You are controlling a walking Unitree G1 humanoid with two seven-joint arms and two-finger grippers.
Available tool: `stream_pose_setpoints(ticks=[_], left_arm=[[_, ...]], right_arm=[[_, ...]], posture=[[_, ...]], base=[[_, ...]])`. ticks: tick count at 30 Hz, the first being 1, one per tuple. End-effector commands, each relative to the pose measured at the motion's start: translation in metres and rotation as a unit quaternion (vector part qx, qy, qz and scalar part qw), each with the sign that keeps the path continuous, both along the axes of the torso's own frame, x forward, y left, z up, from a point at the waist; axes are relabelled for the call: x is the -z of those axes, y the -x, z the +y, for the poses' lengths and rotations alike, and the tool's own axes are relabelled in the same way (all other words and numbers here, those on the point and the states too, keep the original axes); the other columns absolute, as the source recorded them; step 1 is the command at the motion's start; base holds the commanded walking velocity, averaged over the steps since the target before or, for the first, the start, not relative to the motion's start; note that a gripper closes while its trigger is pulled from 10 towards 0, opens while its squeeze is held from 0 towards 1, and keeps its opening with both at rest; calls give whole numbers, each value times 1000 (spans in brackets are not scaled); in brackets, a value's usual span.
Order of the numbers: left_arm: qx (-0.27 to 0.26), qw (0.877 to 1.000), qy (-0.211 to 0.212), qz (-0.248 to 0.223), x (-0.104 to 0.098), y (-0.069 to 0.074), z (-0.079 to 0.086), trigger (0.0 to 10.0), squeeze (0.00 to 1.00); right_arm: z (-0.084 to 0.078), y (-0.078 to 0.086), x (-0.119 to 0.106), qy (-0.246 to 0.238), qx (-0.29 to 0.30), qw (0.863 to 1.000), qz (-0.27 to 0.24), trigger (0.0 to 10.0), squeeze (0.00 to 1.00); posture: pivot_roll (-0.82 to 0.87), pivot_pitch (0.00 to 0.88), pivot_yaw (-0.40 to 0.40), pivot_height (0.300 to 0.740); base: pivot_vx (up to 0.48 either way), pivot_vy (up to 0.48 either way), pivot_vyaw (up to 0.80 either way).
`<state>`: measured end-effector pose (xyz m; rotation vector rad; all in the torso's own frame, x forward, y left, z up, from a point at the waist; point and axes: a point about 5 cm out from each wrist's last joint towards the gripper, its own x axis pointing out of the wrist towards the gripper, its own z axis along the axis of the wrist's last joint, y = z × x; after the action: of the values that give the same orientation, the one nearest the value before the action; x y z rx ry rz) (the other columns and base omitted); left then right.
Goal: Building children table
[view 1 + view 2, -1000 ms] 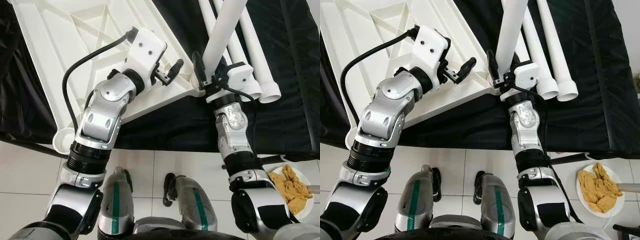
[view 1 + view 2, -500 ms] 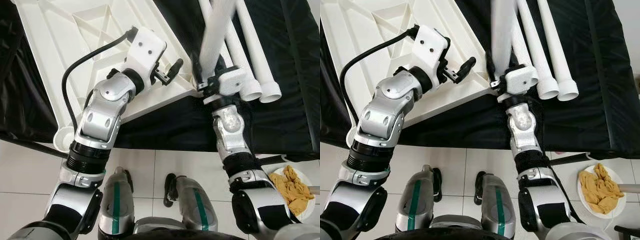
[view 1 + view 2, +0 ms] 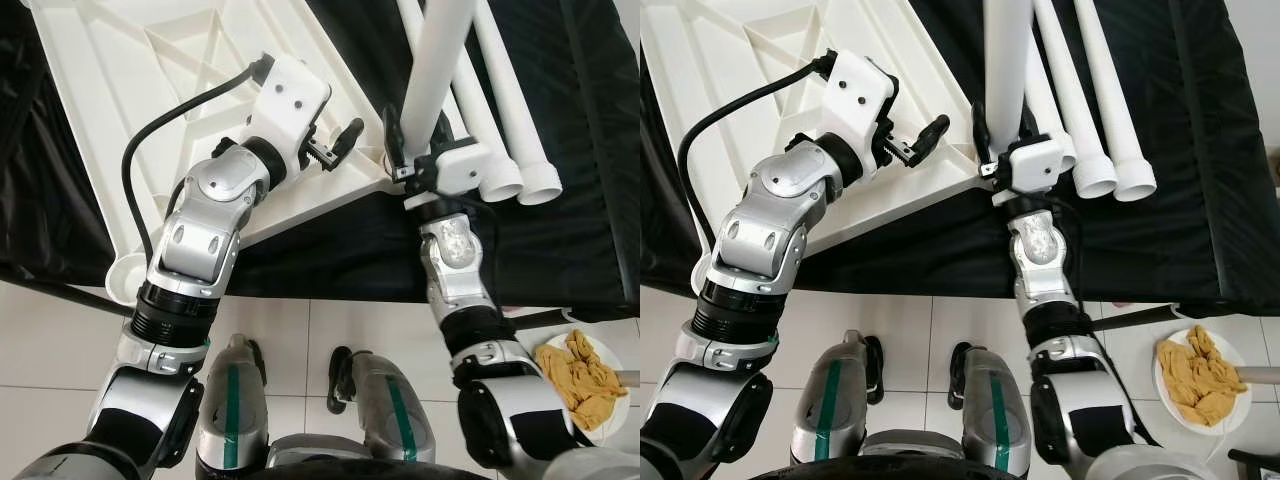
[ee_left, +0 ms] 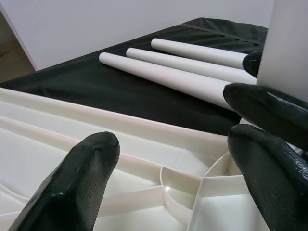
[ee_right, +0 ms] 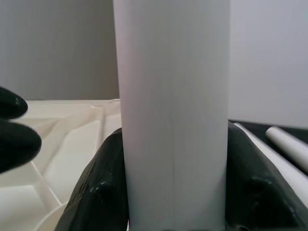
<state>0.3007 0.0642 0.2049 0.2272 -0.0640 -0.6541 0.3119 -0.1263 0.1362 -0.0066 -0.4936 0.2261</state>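
- Right claw point(image 3: 1002, 170) clamped on white table leg point(image 3: 1006, 60), holding it upright at the near corner of the upside-down white tabletop point(image 3: 730, 90); forearm reaches straight up from the body.
- Left claw point(image 3: 918, 142) spread wide, holding nothing, hovering over the ribbed underside just beside that corner; elbow bent, wrist angled toward the leg.
- Three spare legs point(image 3: 1095, 90) lie on the black cloth point(image 3: 1200, 150).
- Plate point(image 3: 1200, 378) of yellow cloth on the floor.

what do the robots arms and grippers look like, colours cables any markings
Both arms are jointed silver metal with black bands and dark shoulder covers. Each wrist carries a white boxy housing. The left gripper and right gripper have two long black fingers. A black cable loops from the left housing back along that arm. The legs below show green stripes.
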Motion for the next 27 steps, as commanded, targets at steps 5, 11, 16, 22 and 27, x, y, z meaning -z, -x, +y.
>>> stream_pose_setpoints(ticks=[5,11,16,22,27], left_arm=[[-4,1000,-1,-11,-5,1,-2,10000,0],[-3,1000,0,-11,-5,1,-3,10000,0],[-4,1000,0,-11,-5,1,-3,10000,0],[-4,1000,1,-11,-5,1,-3,10000,0],[-7,1000,2,-12,-5,1,-3,10000,0]], right_arm=[[-10,1,32,-64,4,992,108,10000,0],[-14,2,41,-64,7,989,132,10000,0],[-12,2,40,-57,0,990,131,10000,0],[-6,4,39,-23,-19,992,124,10000,0],[-4,7,36,-17,9,994,111,10000,0]], posture=[[121,102,-11,740],[118,104,-10,740],[116,105,-12,740],[117,104,-16,740],[120,103,-21,740]], base=[[0,0,0],[0,0,0],[0,0,0],[0,0,0],[0,0,0]])
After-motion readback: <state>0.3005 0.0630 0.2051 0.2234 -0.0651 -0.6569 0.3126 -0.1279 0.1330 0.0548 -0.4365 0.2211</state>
